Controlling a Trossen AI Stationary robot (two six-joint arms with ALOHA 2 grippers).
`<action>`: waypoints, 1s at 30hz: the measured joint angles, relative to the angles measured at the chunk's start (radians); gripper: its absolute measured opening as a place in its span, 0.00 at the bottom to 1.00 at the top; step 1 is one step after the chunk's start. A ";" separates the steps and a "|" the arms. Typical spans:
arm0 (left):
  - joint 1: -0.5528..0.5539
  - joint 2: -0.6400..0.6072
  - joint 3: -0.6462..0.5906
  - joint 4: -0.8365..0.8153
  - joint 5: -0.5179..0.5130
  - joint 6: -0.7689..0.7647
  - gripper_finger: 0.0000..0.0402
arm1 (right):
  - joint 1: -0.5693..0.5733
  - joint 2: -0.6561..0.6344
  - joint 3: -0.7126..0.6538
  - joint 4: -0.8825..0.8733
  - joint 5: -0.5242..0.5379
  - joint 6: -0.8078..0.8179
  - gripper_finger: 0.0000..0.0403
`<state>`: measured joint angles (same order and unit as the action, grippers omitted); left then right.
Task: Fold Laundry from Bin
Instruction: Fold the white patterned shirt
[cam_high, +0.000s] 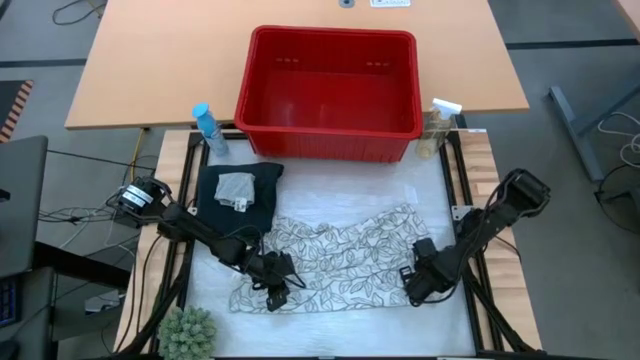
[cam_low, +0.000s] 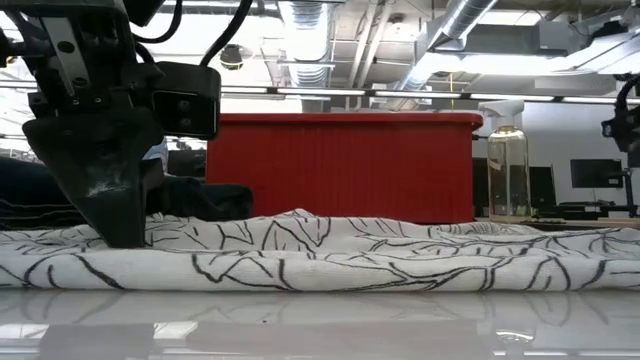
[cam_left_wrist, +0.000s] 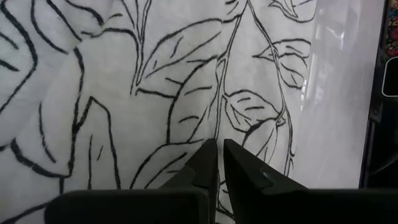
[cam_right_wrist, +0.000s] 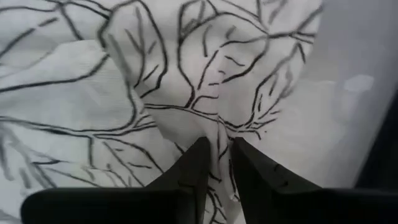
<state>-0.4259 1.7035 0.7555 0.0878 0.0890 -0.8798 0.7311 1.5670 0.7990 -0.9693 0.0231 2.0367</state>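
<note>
While the camera above shows the whole table, the low one is half blocked on its left by the left arm, so the folded dark trousers (cam_high: 236, 198) show there only as a dark strip behind it. From above, a small grey cloth (cam_high: 235, 190) lies on top of the trousers, and a blue spray bottle (cam_high: 208, 130) stands just beside the red bin (cam_high: 330, 92). A green plant (cam_high: 187, 333) at the near corner is cut off by the picture edge.

The left gripper (cam_high: 276, 281) is down on the near left part of the white leaf-print cloth (cam_high: 340, 255), which lies spread in the middle of the table, in front of the bin. Its wrist camera shows the fingers (cam_left_wrist: 245, 169) almost together, pinching a thin fold of the cloth.

The right gripper (cam_high: 418, 281) is at the cloth's near right edge; its wrist camera shows a raised ridge of cloth between the part-open fingers (cam_right_wrist: 258, 167). A clear spray bottle (cam_high: 438, 127) stands at the bin's right corner. The inside of the bin is visible only from above.
</note>
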 joint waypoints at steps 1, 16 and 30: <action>0.000 0.000 0.000 0.000 0.000 0.002 0.04 | 0.000 0.004 0.000 -0.007 -0.015 0.000 0.24; 0.000 -0.002 0.000 -0.026 -0.027 0.059 0.04 | 0.008 -0.041 0.081 -0.272 -0.091 -0.021 0.24; 0.000 -0.002 -0.001 -0.023 -0.075 0.048 0.04 | 0.111 0.001 0.172 -0.040 -0.033 -0.016 0.23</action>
<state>-0.4263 1.7016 0.7547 0.0647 0.0143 -0.8322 0.8426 1.5677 0.9708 -1.0093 -0.0103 2.0210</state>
